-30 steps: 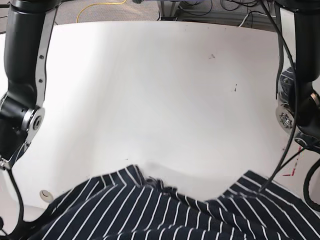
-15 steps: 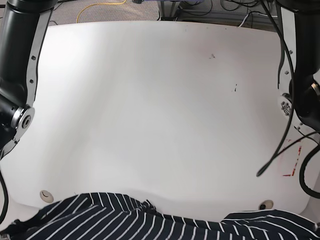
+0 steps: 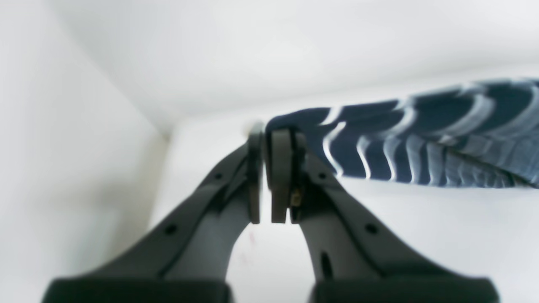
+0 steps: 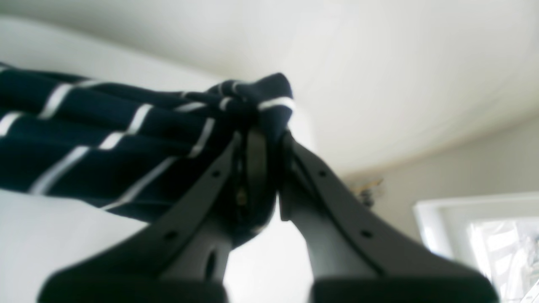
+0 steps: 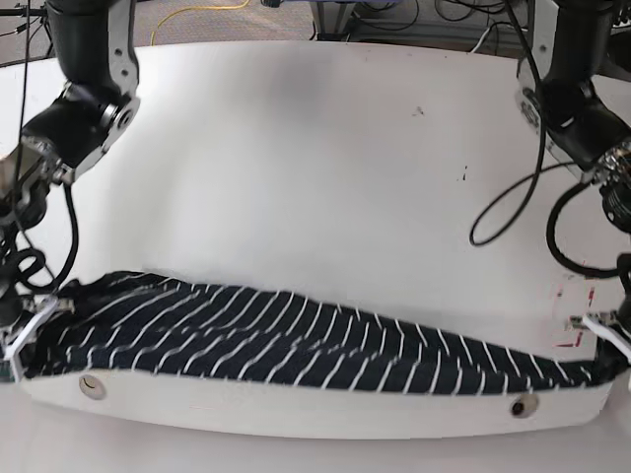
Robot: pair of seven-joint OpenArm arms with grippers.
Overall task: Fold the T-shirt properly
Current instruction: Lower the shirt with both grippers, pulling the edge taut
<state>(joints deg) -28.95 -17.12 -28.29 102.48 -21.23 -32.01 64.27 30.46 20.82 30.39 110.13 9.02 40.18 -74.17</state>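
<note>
We have the T-shirt (image 5: 296,340) stretched out as a long striped band along the near edge of the white table (image 5: 325,168), one end pinched at each side, and the far stretch of the table beyond the garment lies bare. To do this step well, we judge that both arms should travel at the same pace and height, keeping the cloth taut enough to stay flat but not so tight that an end slips out, and then lay it down square on the table rather than skewed. The base view gives us the whole garment and its sag between the two ends, yet the grips themselves sit at the frame's corners, too small to read. The wrist views supply that. On the right gripper (image 4: 263,139) we see a bunched corner of T-shirt (image 4: 126,139) wrapped between jaws closed on it. On the left gripper (image 3: 265,139) the jaws are drawn nearly together; the T-shirt (image 3: 404,139) meets the outer side of one finger at the tip, so we judge a thin edge is held, though blur hides the cloth between the pads.
</note>
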